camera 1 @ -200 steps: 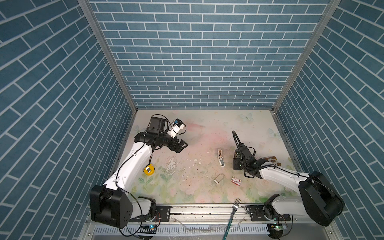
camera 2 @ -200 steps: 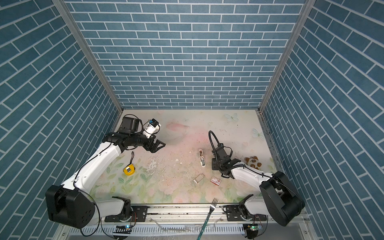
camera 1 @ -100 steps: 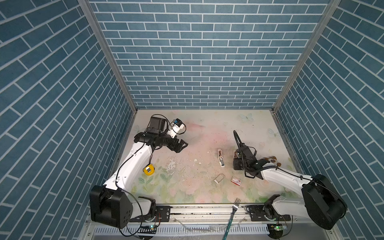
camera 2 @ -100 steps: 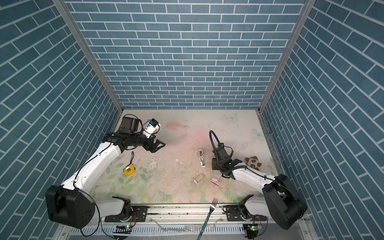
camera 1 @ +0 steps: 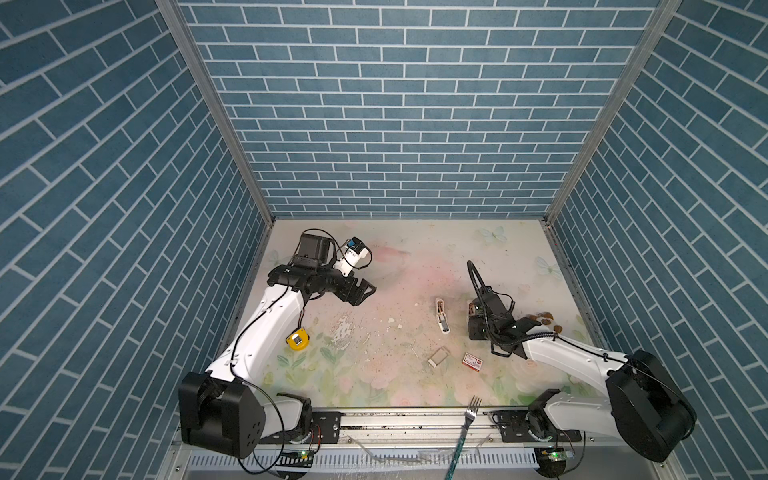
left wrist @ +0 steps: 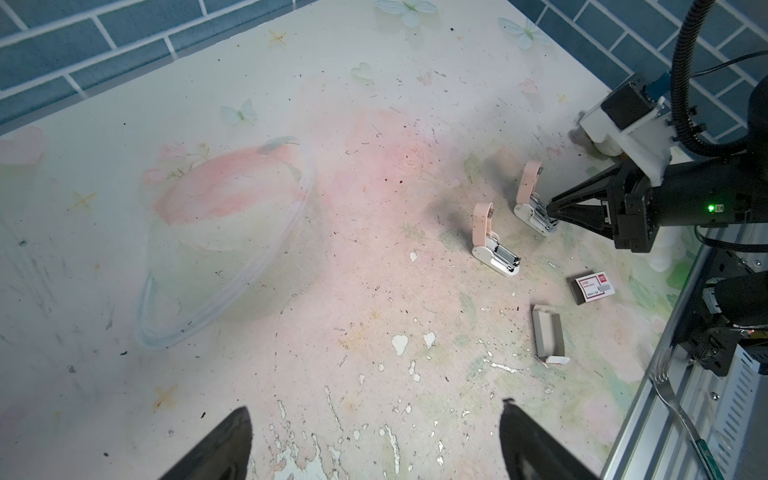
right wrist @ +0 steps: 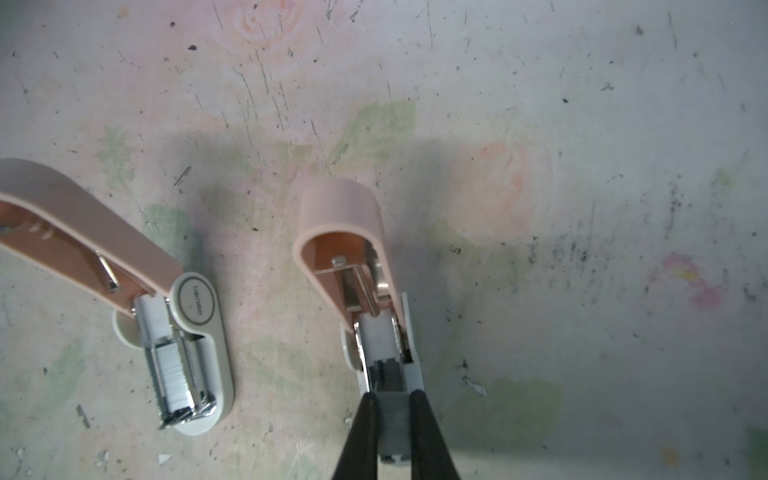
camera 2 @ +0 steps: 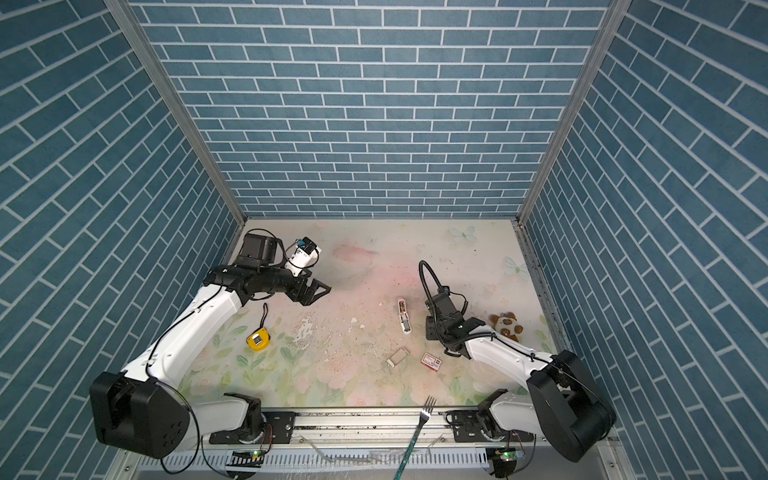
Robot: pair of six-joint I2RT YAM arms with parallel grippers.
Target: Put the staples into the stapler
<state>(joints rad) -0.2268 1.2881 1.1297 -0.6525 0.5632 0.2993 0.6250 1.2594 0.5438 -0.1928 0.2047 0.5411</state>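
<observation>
Two pink-lidded staplers stand open side by side. One stapler has silvery strips in its channel. My right gripper is shut on a grey block of staples at the front end of the other stapler's open channel. That stapler is mostly hidden under the gripper in both top views. The pale tray and the white-and-red box lie nearby. My left gripper hangs open, far to the left.
A yellow tape measure lies by the left arm. A panda toy sits right of the right gripper. A fork rests on the front rail. A pale outlined shape is printed on the mat. Brick walls enclose three sides.
</observation>
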